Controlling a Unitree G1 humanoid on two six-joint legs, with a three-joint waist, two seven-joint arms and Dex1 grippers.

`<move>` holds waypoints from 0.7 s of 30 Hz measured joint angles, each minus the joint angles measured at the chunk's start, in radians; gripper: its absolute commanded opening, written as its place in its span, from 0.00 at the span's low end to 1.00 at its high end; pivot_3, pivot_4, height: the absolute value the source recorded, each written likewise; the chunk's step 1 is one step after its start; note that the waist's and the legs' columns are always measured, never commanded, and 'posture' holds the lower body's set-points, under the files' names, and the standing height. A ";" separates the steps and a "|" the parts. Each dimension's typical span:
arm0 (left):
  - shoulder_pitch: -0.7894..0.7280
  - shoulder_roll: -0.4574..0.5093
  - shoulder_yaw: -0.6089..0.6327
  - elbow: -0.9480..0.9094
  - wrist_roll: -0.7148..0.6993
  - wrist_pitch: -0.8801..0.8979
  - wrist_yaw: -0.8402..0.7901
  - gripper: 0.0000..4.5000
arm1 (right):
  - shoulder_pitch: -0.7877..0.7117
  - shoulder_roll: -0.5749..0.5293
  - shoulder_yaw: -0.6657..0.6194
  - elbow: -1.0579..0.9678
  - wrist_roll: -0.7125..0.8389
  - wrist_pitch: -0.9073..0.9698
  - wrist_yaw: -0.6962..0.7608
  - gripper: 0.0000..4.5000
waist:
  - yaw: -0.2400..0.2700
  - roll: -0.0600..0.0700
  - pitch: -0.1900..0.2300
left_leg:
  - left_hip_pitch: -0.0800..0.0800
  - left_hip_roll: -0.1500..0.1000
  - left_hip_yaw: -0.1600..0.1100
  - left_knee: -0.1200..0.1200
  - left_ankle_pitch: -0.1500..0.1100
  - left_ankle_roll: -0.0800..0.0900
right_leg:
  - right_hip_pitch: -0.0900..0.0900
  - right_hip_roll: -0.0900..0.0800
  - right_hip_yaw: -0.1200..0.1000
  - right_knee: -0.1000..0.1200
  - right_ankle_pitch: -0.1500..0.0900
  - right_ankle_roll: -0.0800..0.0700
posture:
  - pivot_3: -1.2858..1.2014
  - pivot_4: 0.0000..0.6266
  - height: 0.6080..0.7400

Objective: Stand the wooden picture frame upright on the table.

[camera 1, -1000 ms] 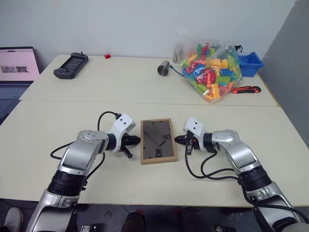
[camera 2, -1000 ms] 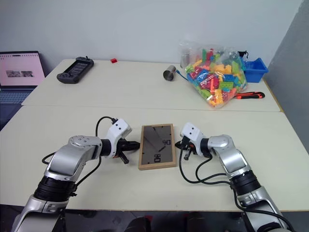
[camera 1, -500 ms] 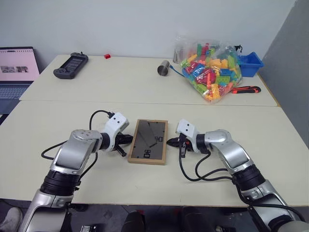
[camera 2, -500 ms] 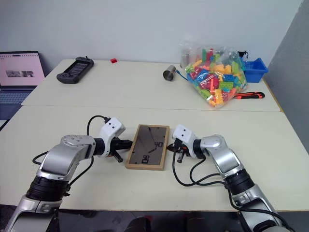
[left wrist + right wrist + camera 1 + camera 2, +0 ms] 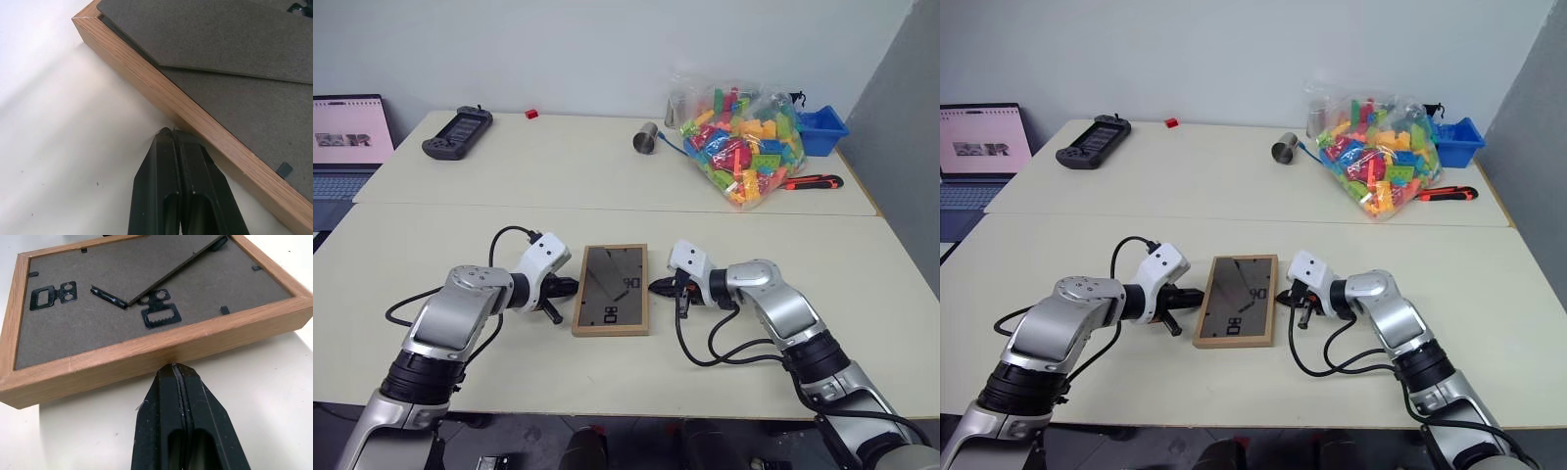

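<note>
The large pale cream table [image 5: 724, 323], two flat sections joined along a seam, carries everything here, and the small rectangular light-wood picture frame [image 5: 611, 290] lies flat on its nearer section, dark grey back upward, directly between the two pincers. The left gripper [image 5: 570, 286] sits at the frame's one long side and the right gripper [image 5: 655, 287] at the opposite long side; both have their black fingers pressed together, holding nothing, with the tips at the wooden edges — in the wrist views each closed tip appears to touch the rim where it meets the tabletop. The frame looks light and rigid, so it should tip or slide with little force, but the smooth table offers scant friction and it may skate away from a one-sided push. The front presumably carries a glazed picture, so it is best not dropped or slammed. The thin grey easel stand [image 5: 161, 271], slightly lifted off the back in the right wrist view, looks like flimsy board on a small hinge — likely to bend if used as a handle. The safer hold is the solid wood rim: squeeze the two long sides from both pincers, or open one pincer over a single rail, then tilt it up onto a short edge with the stand splayed behind.
</note>
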 measured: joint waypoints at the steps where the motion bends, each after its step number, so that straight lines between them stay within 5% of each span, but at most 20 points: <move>1: 0.000 0.005 0.000 0.006 -0.007 -0.005 -0.012 0.00 | 0.002 -0.013 0.000 0.000 0.000 -0.015 0.006 0.00 | 0.001 0.000 0.000 | 0.000 0.000 0.000 0.000 0.000 0.000 | 0.000 0.000 0.000 0.000 0.000 0.000 | 0.52 0.24 1.00; 6: 0.000 0.053 0.006 0.048 -0.033 -0.030 -0.052 0.00 | 0.023 -0.101 -0.003 0.041 -0.005 -0.085 0.021 0.00 | 0.001 0.000 0.000 | 0.000 0.000 0.000 0.000 0.000 0.000 | 0.000 0.000 0.000 -0.001 0.000 0.000 | 0.52 0.24 1.00; 9: -0.001 0.075 0.063 0.114 -0.106 -0.011 -0.111 0.13 | 0.025 -0.164 -0.008 0.048 0.000 -0.127 0.060 0.00 | 0.001 0.000 0.000 | 0.000 0.000 0.000 0.000 0.000 0.000 | 0.000 0.000 0.000 -0.001 0.000 0.000 | 0.52 0.24 1.00; 15: -0.144 0.090 0.219 0.275 -0.339 0.296 -0.208 0.42 | -0.005 -0.219 -0.042 0.087 0.002 -0.155 0.104 0.00 | -0.001 0.000 0.000 | -0.001 0.000 0.000 0.000 0.000 0.000 | 0.000 0.000 -0.001 -0.002 0.000 0.000 | 0.52 0.24 1.00; 21: -0.248 0.103 0.128 0.446 -0.369 0.422 -0.235 0.72 | -0.038 -0.189 -0.040 0.113 -0.004 -0.174 0.104 0.00 | -0.002 0.000 0.000 | 0.000 0.001 -0.001 0.000 0.000 0.000 | 0.000 0.000 -0.003 -0.001 0.000 0.000 | 0.52 0.24 1.00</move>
